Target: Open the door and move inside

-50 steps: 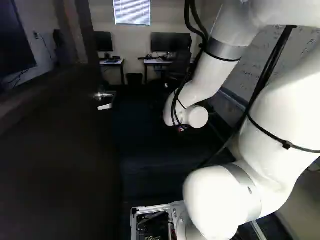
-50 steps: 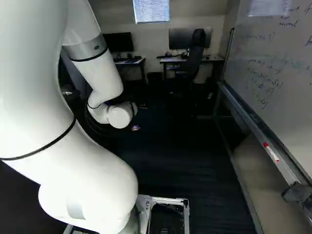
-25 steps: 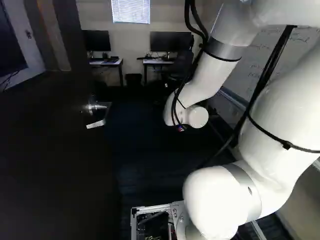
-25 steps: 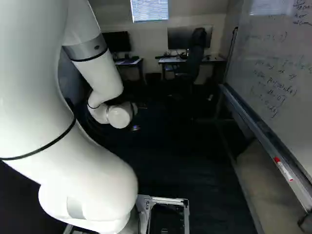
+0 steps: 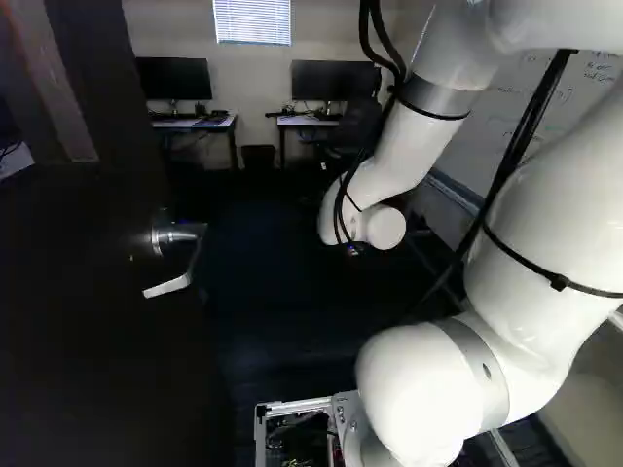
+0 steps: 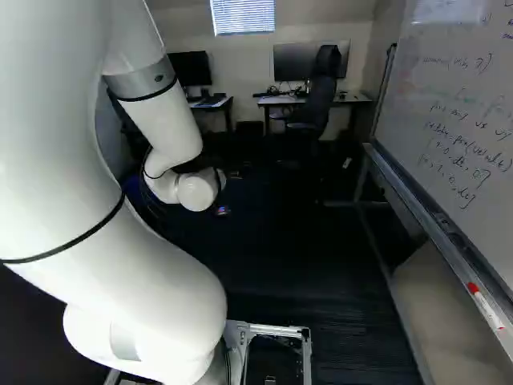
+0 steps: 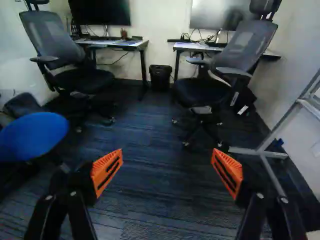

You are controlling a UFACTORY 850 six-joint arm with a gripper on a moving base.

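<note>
The dark door (image 5: 97,331) fills the left of the left base view, standing open beside the arm. Its silver lever handle (image 5: 175,235) juts from the door near its free edge, left of my arm's wrist, with a gap of dark floor between. My gripper (image 6: 222,210) is mostly hidden in the right base view; only a small bit shows beside the round white wrist joint. In the wrist view the gripper (image 7: 166,167) stands open, its orange pads wide apart, nothing between them but carpet seen beyond. Neither finger touches door or handle.
A whiteboard (image 6: 453,136) on a metal frame runs along the right. Ahead are two desks with monitors, a bin (image 7: 160,77) and office chairs (image 7: 215,75). A blue round seat (image 7: 32,136) stands left of the gripper in the wrist view. Carpet (image 7: 155,200) spreads ahead.
The base has moved forward: handle and whiteboard appear closer, and the handle has slid outward and down in the left base view. The arm holds its pose against its lowest joint.
</note>
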